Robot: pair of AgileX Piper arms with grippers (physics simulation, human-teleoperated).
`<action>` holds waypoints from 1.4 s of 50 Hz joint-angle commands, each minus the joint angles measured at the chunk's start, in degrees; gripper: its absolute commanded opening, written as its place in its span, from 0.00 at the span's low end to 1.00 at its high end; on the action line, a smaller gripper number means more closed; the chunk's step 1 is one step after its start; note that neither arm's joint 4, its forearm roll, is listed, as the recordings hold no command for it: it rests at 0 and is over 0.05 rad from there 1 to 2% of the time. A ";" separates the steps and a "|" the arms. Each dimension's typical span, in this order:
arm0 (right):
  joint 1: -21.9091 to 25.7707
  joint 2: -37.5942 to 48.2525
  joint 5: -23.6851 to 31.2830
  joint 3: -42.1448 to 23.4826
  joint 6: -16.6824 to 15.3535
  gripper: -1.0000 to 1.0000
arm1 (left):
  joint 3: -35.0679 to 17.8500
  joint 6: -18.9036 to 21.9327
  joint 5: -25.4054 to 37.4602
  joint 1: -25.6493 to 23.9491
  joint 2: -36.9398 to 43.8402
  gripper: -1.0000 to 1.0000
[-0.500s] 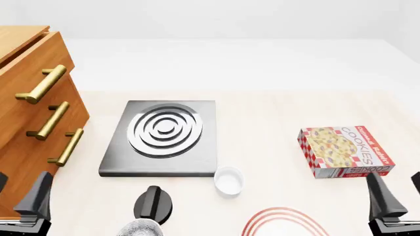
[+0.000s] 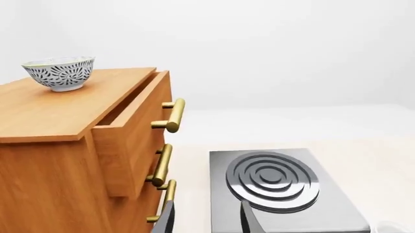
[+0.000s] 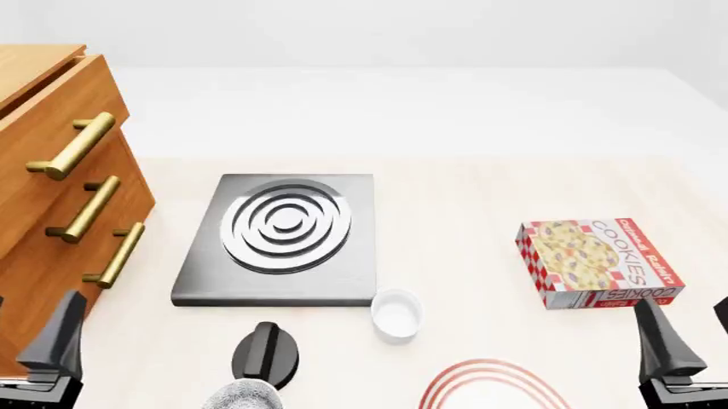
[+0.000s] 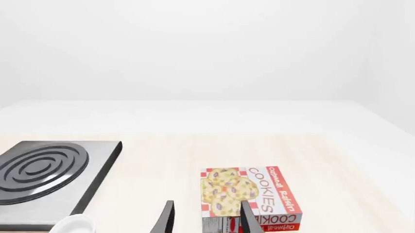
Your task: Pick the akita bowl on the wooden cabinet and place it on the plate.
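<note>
Speckled grey-and-white, the akita bowl [image 2: 60, 73] sits upright on the wooden cabinet [image 2: 77, 145] top, well above and to the left of my left claw [image 2: 206, 218], so I must rise to reach it. Both that claw and my right claw [image 4: 204, 217] hang released, holding nothing. Behind them, at the table's near edge, lies the plate [image 3: 492, 385].

In the front view the plate [image 3: 492, 385] is cut by the lower edge, so only its far red rings show. The second speckled bowl [image 3: 241, 395] is also cut there. The wooden cabinet [image 3: 46, 170] runs out at the left edge; only a corner of its top is visible. Both grippers show only their fingertips in every view.
</note>
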 commanded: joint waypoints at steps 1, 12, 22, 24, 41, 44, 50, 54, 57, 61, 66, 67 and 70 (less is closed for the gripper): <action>0.00 0.12 -0.04 -0.06 0.02 1.00 | -0.95 0.71 0.26 -0.99 0.00 1.00; 0.01 0.72 -0.69 0.03 -0.01 1.00 | -5.74 -2.46 6.53 -3.29 0.00 1.00; 0.03 1.59 -1.51 -0.03 -0.09 1.00 | -12.57 -3.15 11.24 -3.78 0.03 1.00; 0.03 1.62 -1.63 0.06 -0.08 1.00 | -13.05 -3.33 11.69 -3.82 0.07 1.00; 0.03 0.28 -0.31 0.05 -0.11 1.00 | -19.72 -2.68 16.09 -3.98 2.49 1.00; 0.02 0.13 -0.15 0.07 0.05 1.00 | -20.99 -2.75 17.72 -4.17 2.25 1.00; 0.02 0.02 -0.05 0.08 0.03 1.00 | -23.74 -1.30 19.33 -4.82 2.39 1.00; 0.02 0.03 -0.09 0.09 -0.08 1.00 | -24.70 -1.10 18.90 -4.71 3.20 1.00; 0.01 0.03 -0.10 0.13 0.03 1.00 | -25.51 -1.00 18.34 -4.56 4.18 1.00; 0.02 0.10 -0.18 0.12 -0.08 1.00 | -27.05 -0.89 17.84 -4.33 5.44 1.00; 0.02 0.14 -0.20 0.10 -0.06 1.00 | -28.45 -1.00 17.47 -3.91 6.70 1.00; 0.03 0.17 -0.21 0.08 -0.10 1.00 | -28.76 -1.10 17.44 -3.81 6.99 1.00; 0.01 0.17 -0.18 0.07 0.05 1.00 | -29.61 -1.99 17.56 -3.48 8.49 1.00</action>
